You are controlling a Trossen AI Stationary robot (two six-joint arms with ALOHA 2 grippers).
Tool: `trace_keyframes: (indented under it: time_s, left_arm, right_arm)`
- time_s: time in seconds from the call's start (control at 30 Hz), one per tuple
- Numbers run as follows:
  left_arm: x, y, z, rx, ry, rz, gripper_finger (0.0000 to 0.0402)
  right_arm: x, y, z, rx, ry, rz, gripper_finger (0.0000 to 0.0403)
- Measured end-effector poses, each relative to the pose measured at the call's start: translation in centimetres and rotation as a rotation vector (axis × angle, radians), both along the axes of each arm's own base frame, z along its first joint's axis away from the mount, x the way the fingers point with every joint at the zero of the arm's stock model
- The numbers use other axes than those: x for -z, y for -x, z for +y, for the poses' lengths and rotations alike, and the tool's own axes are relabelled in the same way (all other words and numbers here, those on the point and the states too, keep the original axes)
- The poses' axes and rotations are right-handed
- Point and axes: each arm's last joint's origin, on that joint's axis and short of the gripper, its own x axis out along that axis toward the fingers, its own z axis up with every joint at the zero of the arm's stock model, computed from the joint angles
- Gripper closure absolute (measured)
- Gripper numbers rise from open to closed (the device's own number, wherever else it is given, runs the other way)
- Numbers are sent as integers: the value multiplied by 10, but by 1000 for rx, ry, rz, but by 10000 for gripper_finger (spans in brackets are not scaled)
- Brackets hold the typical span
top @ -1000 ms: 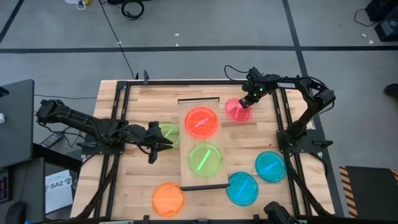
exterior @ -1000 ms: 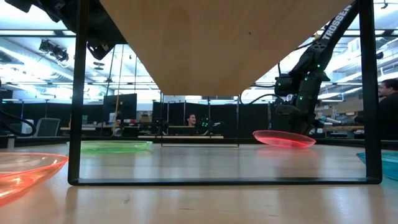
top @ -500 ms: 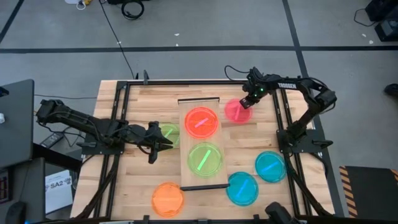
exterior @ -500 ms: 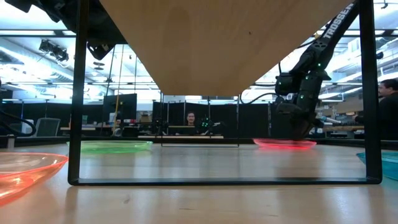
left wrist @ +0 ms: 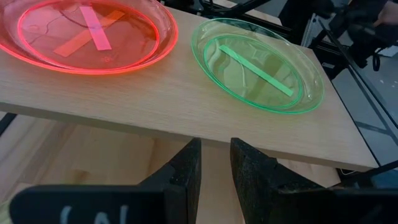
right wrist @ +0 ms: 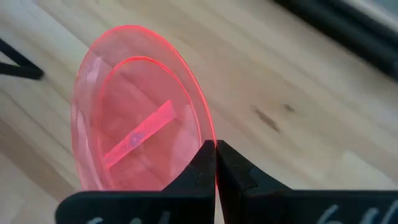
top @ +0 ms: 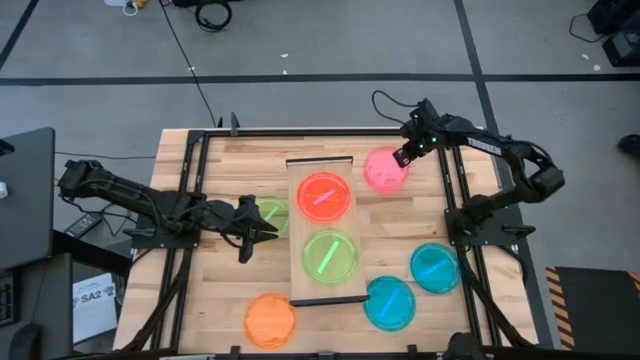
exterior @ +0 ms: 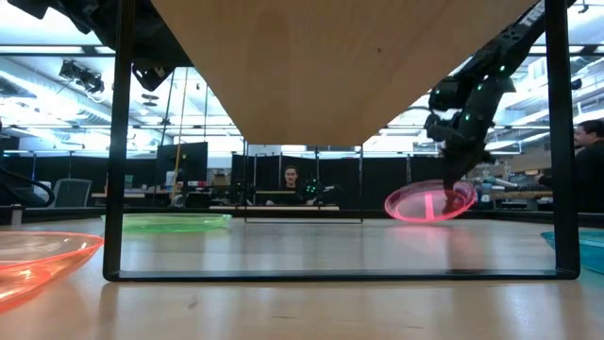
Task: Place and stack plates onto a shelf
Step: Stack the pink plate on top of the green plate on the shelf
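Observation:
My right gripper (top: 403,157) is shut on a pink plate (top: 382,170) near the table's far right, beside the shelf's (top: 324,165) far end. On the shelf board lie a red plate (top: 322,195) and a green plate (top: 329,254), both also in the left wrist view as red plate (left wrist: 87,34) and green plate (left wrist: 258,65). My left gripper (top: 262,224) hovers left of the shelf over a second green plate (top: 274,212), its fingers (left wrist: 186,168) a narrow gap apart and holding nothing. My right gripper pinches the pink plate's rim (right wrist: 208,140) on the plate's far right side, between its two fingers, coming from above and slanting down. The plate (exterior: 420,203) is tilted, its held side raised. Whether its lowest edge touches the table, I cannot tell.
Two cyan plates (top: 434,267) (top: 389,302) rest on the table right of the shelf's near end. An orange plate (top: 270,320) lies at the near edge left of the shelf. The shelf's dark frame legs (exterior: 115,142) stand on the table. A person (exterior: 590,151) is in the room behind.
The right gripper held the pink plate flat on the table half a second ago. It has now risen and shifted toward the far right, tipping the plate up by its held rim. The left arm has kept still.

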Motion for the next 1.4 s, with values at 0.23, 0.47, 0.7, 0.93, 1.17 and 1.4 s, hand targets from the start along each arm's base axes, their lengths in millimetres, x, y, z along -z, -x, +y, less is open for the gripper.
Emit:
trace_keyframes:
  time_s: [0.23, 0.47, 0.7, 0.93, 1.17, 1.4]
  left_arm:
    - [0, 0, 0, 0, 0, 0, 310]
    - [0, 0, 0, 0, 0, 0, 310]
    - [0, 0, 0, 0, 0, 0, 310]
    - [0, 0, 0, 0, 0, 0, 310]
    - [0, 0, 0, 0, -1, 0, 310]
    - [0, 0, 0, 0, -1, 0, 310]
  right_arm:
    - [-32, 13, 12, 24, 115, -75, 397]
    - [-59, 25, 28, 59, 173, -209, 397]
    - [-76, 30, 43, 62, 148, -365, 396]
    - [-87, 30, 57, 32, 28, -536, 396]
    - [-94, 23, 72, 4, -44, -601, 396]
    - [-96, 5, 89, -60, -132, -629, 396]
